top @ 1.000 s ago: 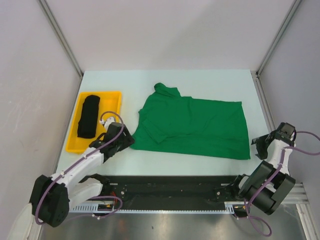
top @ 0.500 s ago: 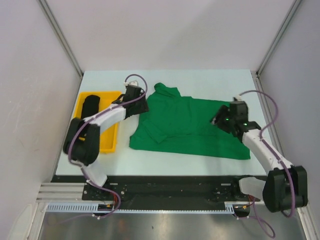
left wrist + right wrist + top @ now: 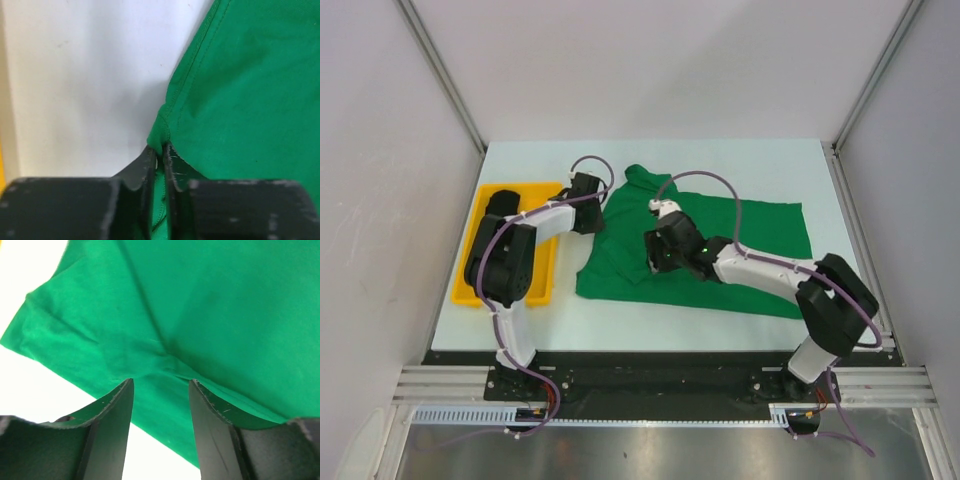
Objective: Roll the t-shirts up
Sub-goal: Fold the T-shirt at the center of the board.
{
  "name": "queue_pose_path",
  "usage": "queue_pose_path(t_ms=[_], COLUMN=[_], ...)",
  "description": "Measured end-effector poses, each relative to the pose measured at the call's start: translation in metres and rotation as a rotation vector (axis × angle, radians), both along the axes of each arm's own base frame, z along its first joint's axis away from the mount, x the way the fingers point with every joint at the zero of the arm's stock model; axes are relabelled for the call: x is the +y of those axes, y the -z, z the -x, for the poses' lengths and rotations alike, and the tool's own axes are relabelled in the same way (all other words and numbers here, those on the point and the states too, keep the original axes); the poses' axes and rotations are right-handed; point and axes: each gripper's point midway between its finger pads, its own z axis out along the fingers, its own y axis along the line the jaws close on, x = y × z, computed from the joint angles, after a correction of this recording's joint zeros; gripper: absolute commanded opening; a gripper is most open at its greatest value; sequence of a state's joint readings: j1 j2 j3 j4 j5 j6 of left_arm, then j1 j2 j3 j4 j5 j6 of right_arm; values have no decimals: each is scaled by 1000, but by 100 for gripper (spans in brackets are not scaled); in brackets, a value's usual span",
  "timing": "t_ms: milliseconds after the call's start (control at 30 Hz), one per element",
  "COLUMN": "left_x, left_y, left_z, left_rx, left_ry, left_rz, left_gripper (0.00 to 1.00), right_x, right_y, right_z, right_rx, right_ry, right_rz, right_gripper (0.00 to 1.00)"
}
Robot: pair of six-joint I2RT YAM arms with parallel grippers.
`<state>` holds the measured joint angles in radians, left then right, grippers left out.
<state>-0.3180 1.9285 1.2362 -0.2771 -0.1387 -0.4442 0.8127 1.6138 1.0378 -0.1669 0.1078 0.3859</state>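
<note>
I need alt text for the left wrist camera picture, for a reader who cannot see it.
The left gripper, black and close to the camera, pinches a bunched edge of the green t-shirt. The shirt fills the right side; the white table shows on the left.

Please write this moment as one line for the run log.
left end effector: shut on green t-shirt edge | right end effector: open, over green t-shirt | black t-shirt: rolled, in yellow tray

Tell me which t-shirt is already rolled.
The black t-shirt, a compact roll lying in the yellow tray on the left. The green t-shirt lies spread out beside the tray, not rolled.
</note>
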Motion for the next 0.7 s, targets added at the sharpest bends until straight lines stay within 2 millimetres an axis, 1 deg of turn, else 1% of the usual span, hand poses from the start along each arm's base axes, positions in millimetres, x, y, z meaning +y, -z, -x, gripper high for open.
queue_pose_path(t_ms=[33, 67, 200, 233, 267, 300, 333, 367, 400, 500, 667, 700], left_x=[1, 2, 5, 5, 6, 6, 6, 6, 6, 6, 8, 8], left_y=[0, -1, -1, -1, -1, -1, -2, -3, -5, -17, -40, -43], left_z=[-1, -2, -3, -3, -3, -4, -4, -4, -4, -6, -10, -10], left_rx=[-3, -4, -6, -6, -7, -7, -9, -11, -16, -40, -87, -95], left_ry=[-3, -7, -12, -12, -14, -14, -15, -14, -16, -20, -30, -31], left_rz=[1, 2, 3, 3, 3, 3, 4, 3, 5, 15, 36, 40], left_gripper=[14, 25, 38, 41, 48, 51, 55, 62, 65, 69, 70, 70], right_x=[10, 17, 45, 51, 55, 56, 62, 65, 67, 71, 70, 70], right_y=[0, 0, 5, 8, 11, 16, 19, 22, 26, 37, 50, 52], right_z=[1, 1, 7, 9, 11, 11, 16, 18, 20, 25, 26, 26], right_rx=[-21, -38, -102, -116, -125, -134, -140, -146, -151, -161, -154, -152], right_ry=[-28, -50, -151, -174, -194, -211, -235, -254, -268, -310, -338, -340], right_rz=[19, 37, 112, 133, 153, 182, 197, 217, 234, 290, 347, 354], right_gripper=[51, 51, 48, 48, 47, 48, 47, 48, 47, 47, 47, 45])
